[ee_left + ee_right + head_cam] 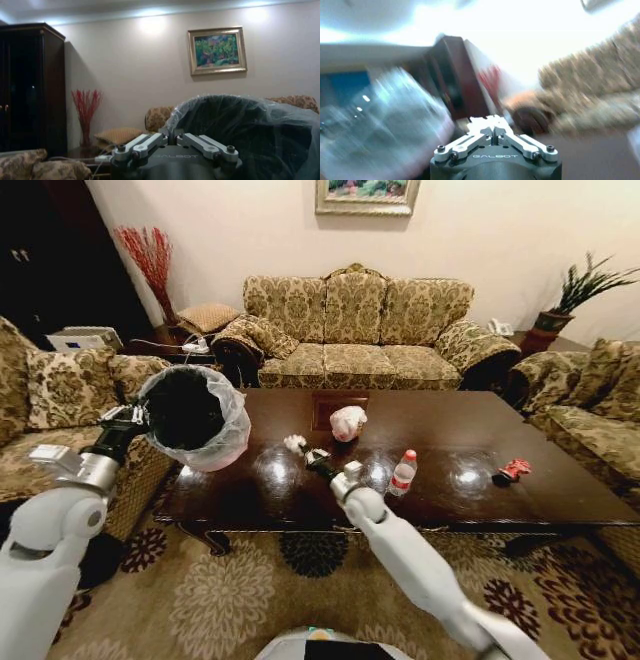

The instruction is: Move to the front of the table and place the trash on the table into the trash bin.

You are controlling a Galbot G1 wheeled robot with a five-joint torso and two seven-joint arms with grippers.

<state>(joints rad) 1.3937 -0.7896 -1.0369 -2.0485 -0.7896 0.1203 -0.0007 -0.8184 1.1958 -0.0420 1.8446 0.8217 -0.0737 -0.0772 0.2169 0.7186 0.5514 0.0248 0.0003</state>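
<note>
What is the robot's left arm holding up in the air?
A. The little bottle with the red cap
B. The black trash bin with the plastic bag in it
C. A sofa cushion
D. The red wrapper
B: the left gripper clamps the rim of the trash bin, lifted beside the table, while the bottle and the red wrapper sit on the tabletop.

The left tool [172,144] grips the rim of the lined trash bin [250,131], fingers closed.
</note>
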